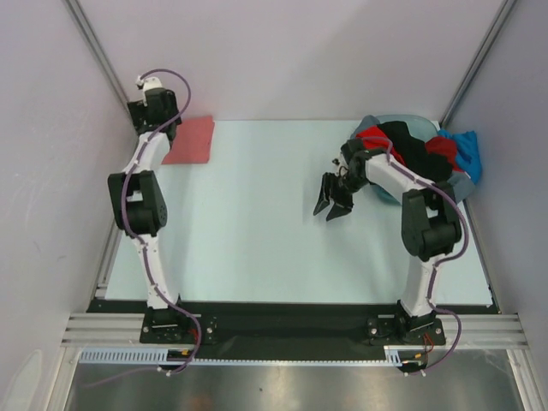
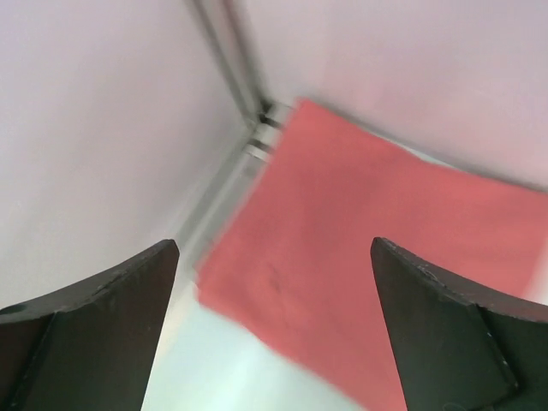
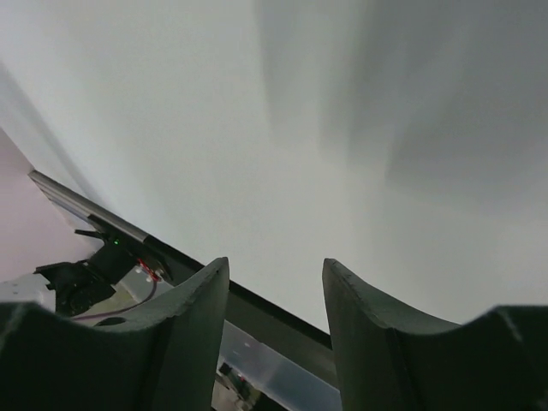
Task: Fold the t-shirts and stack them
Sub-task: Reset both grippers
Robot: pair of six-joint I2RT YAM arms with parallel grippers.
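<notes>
Left gripper [image 2: 272,244] is at the upper left of the top view, over the far corner of the bench [image 1: 257,240]. Fingers spread wide, nothing between them. Salmon-red t-shirt [image 1: 190,139] lies right under it as a flat, folded rectangle, tight against the corner where the side and back walls meet. The left wrist view is blurred, but the fingertips are well above the cloth. Right gripper [image 1: 330,210] is right of centre in the top view, above bare bench, tips pointing down towards the lower left. Fingers partly apart, nothing in them; its wrist view shows only bench top and frame past the gap. The rest of the t-shirts are heaped in the grey-blue basin [image 1: 396,118] at the upper right: bright red t-shirt [image 1: 372,137], black t-shirt [image 1: 411,145], blue t-shirt [image 1: 467,150] hanging over the right rim. The right arm's forearm crosses in front of the basin. The heap and the salmon-red shirt are well apart, at opposite far corners.
</notes>
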